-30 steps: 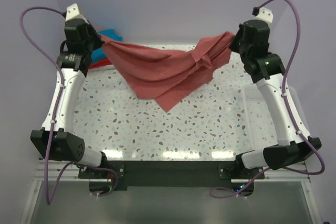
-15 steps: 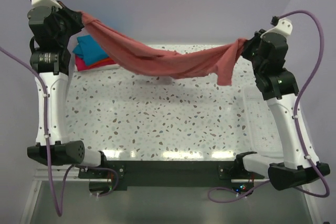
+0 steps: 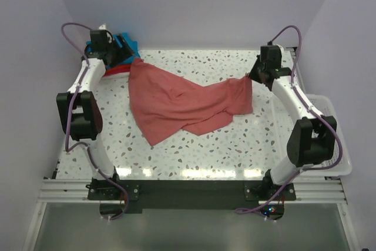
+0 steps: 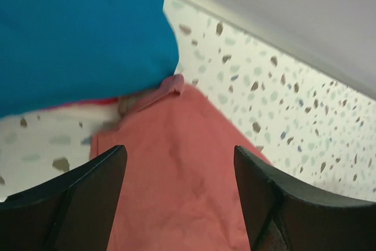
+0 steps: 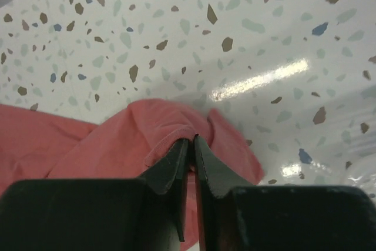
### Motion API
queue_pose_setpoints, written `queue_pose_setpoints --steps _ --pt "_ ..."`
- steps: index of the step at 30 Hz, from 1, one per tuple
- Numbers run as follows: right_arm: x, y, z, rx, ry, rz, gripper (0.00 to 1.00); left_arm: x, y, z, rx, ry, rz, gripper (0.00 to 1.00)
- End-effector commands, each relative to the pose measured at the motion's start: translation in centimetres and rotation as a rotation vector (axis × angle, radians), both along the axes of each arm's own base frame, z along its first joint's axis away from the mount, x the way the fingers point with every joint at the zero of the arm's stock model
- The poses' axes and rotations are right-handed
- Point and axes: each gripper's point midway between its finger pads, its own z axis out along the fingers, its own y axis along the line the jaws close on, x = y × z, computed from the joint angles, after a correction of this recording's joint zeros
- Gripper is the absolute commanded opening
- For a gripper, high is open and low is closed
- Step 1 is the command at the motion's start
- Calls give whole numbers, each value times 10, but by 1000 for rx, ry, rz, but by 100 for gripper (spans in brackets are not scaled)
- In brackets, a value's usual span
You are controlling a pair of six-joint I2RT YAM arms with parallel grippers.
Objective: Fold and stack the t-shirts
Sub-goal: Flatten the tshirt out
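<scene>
Pose: both stretched forward | left tool [image 4: 178,160] released over salmon tee [image 3: 176,101] | right tool [image 5: 191,144] clenching it

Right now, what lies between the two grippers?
The salmon-pink t-shirt, rumpled on the table, spans from the open left gripper to the right gripper, which pinches its corner. Top view shows it.

salmon-pink tee [image 3: 176,101]; teal-blue tee [image 4: 76,33]; white table [image 3: 235,139] w/ grey-brown speckles

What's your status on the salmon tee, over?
Left claw open over salmon tee. Right claw shut on its edge. Tee rumpled on table, unfolded. Teal tee at its far-left corner.
</scene>
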Motion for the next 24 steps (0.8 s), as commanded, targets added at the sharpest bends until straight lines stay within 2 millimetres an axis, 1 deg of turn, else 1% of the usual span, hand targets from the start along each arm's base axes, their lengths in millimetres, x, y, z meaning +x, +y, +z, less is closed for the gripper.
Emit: queue_pose_setpoints --steps 1,2,3,4,5,6,7,8,9,10,11,12,13,14,15,16,17,18,19,21,22,24 --pt "16 8 -9 38 -21 18 22 -28 -31 91 29 -220 8 79" --pt "17 8 -10 36 -13 19 31 -44 -33 65 46 -159 68 81" --pt "12 7 -15 24 19 19 39 -57 -37 62 47 -153 94 81" --pt "12 5 -17 17 31 13 53 -80 -49 80 43 -194 106 81" --pt "11 0 -15 -1 31 -4 59 -103 -45 40 49 -114 174 81" --pt "9 -3 -13 -12 32 -17 63 -118 -48 32 46 -109 194 81" --pt "3 -6 -15 -24 51 -23 66 -142 -56 41 29 -142 194 80" --pt "0 -10 -11 -38 48 -37 66 -165 -52 0 44 -66 238 76" --pt "-5 -12 -13 -43 65 -45 67 -180 -54 -10 43 -50 245 73" --pt "-8 -12 -14 -43 71 -49 67 -199 -64 -8 29 -67 230 70" --pt "-12 -13 -15 -42 80 -51 67 -217 -64 -36 38 -13 255 65" --pt "-16 -13 -11 -39 72 -51 67 -231 -66 -48 46 19 255 63" --pt "-18 -13 -9 -36 64 -51 67 -245 -78 -51 42 22 227 61" --pt "-22 -12 -14 -36 74 -46 67 -258 -76 -68 48 56 256 57" --pt "-25 -13 -8 -32 57 -48 67 -269 -79 -79 59 89 253 55" --pt "-28 -12 -8 -32 56 -46 67 -279 -88 -85 55 101 227 53" --pt "-32 -13 -12 -34 65 -47 67 -288 -88 -99 53 125 252 50" --pt "-34 -14 -11 -33 60 -47 67 -295 -89 -108 63 148 250 50" --pt "-36 -14 -9 -31 51 -46 67 -302 -97 -115 72 164 228 50" --pt "-39 -12 -14 -29 58 -40 67 -312 -98 -128 90 200 244 50" --pt "-40 -14 -15 -32 62 -42 67 -317 -102 -136 113 224 231 50" --pt "-43 -13 -21 -30 81 -39 67 -320 -104 -139 130 241 240 51"
